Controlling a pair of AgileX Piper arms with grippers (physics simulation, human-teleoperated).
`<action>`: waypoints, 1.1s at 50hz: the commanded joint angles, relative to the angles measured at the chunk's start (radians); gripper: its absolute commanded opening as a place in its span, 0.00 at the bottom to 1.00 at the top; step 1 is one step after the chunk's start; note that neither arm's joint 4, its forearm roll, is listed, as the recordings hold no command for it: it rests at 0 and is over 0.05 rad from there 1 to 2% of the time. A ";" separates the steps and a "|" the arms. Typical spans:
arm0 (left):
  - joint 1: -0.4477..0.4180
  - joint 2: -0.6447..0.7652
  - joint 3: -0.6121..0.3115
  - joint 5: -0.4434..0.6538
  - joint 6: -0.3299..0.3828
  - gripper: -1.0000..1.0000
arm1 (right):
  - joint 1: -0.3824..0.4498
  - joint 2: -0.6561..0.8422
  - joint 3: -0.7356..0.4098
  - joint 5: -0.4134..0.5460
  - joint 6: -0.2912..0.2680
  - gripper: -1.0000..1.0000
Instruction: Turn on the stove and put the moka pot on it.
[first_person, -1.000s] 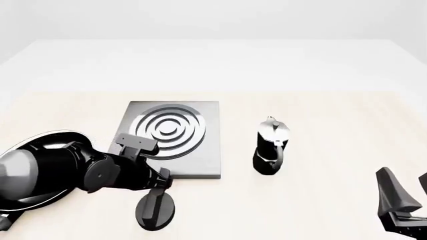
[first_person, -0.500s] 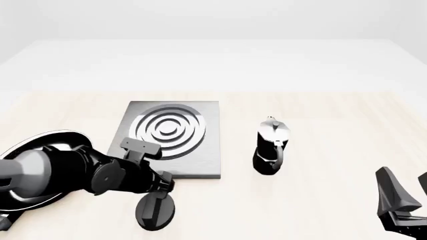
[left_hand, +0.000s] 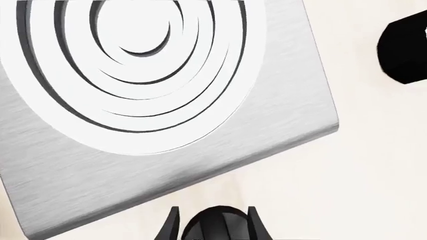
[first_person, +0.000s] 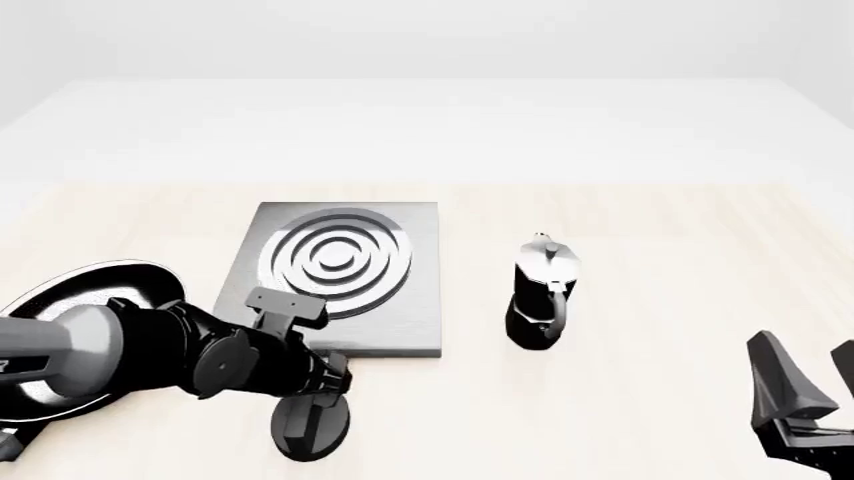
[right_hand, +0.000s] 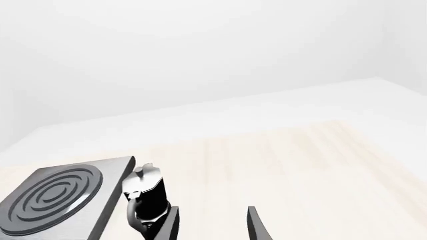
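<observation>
The stove (first_person: 400, 300) is a brushed-grey slab with silver rings, left of centre, and it fills most of the left wrist view (left_hand: 280, 100). Its black oval knob (first_person: 310, 428) stands on the table just in front of the slab. My left gripper (first_person: 324, 392) is shut on the top of the knob (left_hand: 215, 224), one finger against each side. The moka pot (first_person: 541, 295) stands upright to the right of the stove, apart from both grippers. My right gripper (first_person: 811, 395) hangs open at the near right, and its wrist view has the moka pot (right_hand: 148, 196) ahead of it.
A round glossy black frying pan (first_person: 60, 300) lies at the near left, largely covered by my left arm. Light wooden tabletop (first_person: 667, 240) lies between the moka pot and the right gripper and behind the stove.
My left arm has sunk lower and shifted slightly right while holding the knob. The knob, stove and moka pot keep their places. The right gripper rose very slightly.
</observation>
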 joint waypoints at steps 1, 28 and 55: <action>-0.009 0.009 0.016 -0.008 -0.021 1.00 | 0.004 0.007 0.000 -0.005 -0.001 1.00; 0.056 0.001 0.038 -0.023 -0.002 1.00 | 0.004 0.006 0.000 -0.004 0.000 1.00; 0.125 -0.018 0.059 -0.025 0.013 1.00 | 0.008 0.014 0.000 -0.011 -0.002 1.00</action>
